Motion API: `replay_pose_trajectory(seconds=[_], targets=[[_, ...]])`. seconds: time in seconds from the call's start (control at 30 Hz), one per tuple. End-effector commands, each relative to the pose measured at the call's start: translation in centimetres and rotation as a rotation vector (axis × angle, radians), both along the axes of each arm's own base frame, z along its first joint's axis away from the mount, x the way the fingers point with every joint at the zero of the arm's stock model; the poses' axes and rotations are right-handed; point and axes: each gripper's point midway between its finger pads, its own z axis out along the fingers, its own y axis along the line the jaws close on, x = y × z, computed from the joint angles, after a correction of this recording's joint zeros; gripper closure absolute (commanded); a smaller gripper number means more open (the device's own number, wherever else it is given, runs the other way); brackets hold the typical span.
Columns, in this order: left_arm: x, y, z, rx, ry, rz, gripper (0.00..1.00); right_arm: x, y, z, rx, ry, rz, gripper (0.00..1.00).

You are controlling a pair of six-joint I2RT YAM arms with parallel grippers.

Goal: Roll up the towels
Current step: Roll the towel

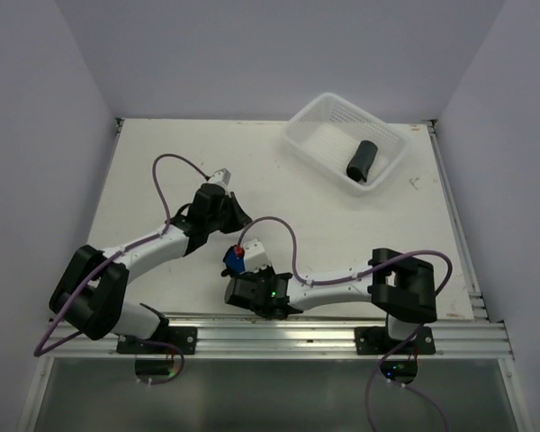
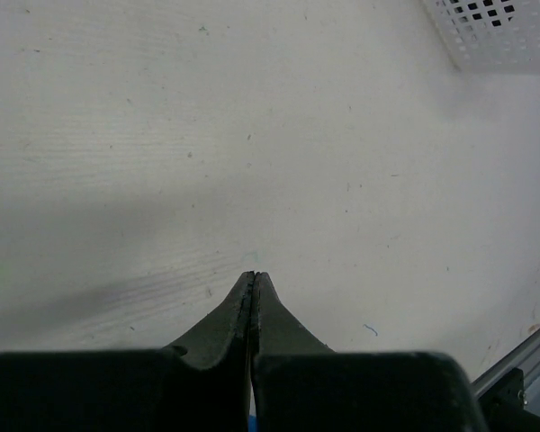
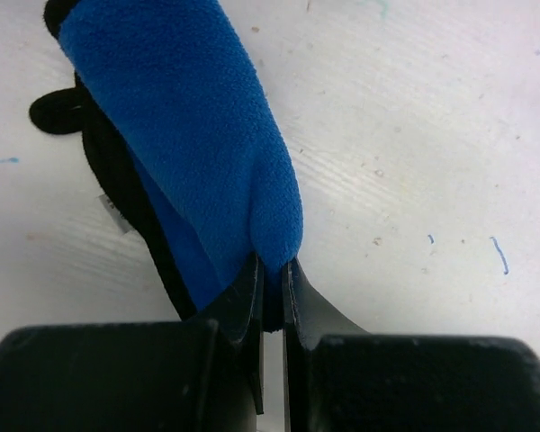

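The blue towel (image 3: 189,135), black along its edge, lies as a folded or rolled bundle on the white table, its near end pinched in my right gripper (image 3: 274,263). From above, this towel (image 1: 233,261) shows just ahead of the right gripper (image 1: 243,273), near the table's front. The other towel (image 1: 362,160) is a dark roll lying inside the white basket (image 1: 328,135). My left gripper (image 2: 254,274) is shut with nothing in it, over bare table, a little beyond the blue towel; from above the left gripper (image 1: 227,214) sits left of centre.
The white perforated basket (image 2: 499,36) stands at the table's far right. An aluminium rail (image 1: 342,333) runs along the near edge and another down the right side. White walls close in the table on three sides.
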Motion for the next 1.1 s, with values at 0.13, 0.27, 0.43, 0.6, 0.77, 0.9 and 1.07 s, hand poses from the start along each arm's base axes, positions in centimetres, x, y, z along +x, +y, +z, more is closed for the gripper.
replay_pose_trajectory(seconds=[0.13,0.27,0.43,0.6,0.77,0.9,1.07], targets=[[-0.2,0.1,-0.5,0.021,0.011,-0.031,0.99,1.0,-0.1,1.5,-0.163,-0.222,-0.009,1.0],[-1.6,-0.2,-0.9,-0.023,0.033,-0.06,0.99,-0.1,1.1,1.2,-0.278,-0.286,0.063,1.0],[-4.2,0.6,-2.3,-0.058,0.078,-0.054,0.99,-1.5,2.3,0.5,-0.43,-0.305,0.153,1.0],[-5.9,1.7,-3.0,-0.08,0.078,-0.019,1.0,-2.6,3.7,-0.3,-0.527,-0.318,0.194,1.0],[-7.1,2.6,-3.0,-0.097,0.071,0.006,1.0,-3.3,4.3,0.0,-0.593,-0.348,0.234,1.0],[-7.6,2.8,-2.6,-0.111,0.061,0.011,1.0,-3.7,4.3,-0.2,-0.629,-0.356,0.257,1.0],[-9.2,2.4,-3.2,-0.161,0.095,-0.014,1.0,-3.9,4.8,-0.2,-0.664,-0.38,0.275,1.0]])
